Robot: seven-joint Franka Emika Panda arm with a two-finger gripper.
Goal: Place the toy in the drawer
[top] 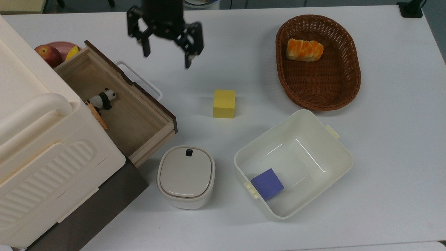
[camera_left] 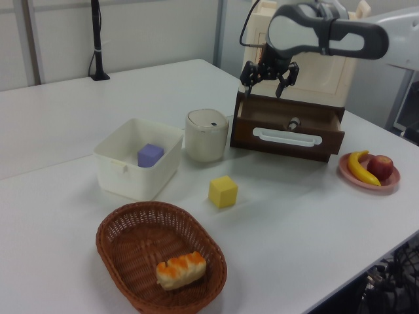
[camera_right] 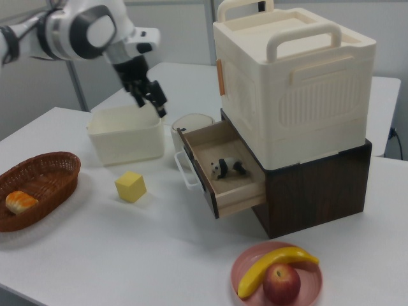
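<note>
Toy [top: 102,99] stands in the open drawer [top: 139,120]; end effector [top: 166,52] hangs spread wide, empty, above the desk [top: 383,139]. Closing the drawer roughly could topple it.

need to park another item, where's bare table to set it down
Bare table lies beyond the wicker basket and white bin toward the top view's right, and along its lower edge. Crowded: around the open drawer, lidded container and yellow cube.

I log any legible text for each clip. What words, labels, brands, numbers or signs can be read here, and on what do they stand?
None: no readable text in any view.
The cabinet, drawer, panda toy, lidded container, white bin, both cubes, basket and fruit plate carry no print.
The container lid's small dark mark is no letter or number.
</note>
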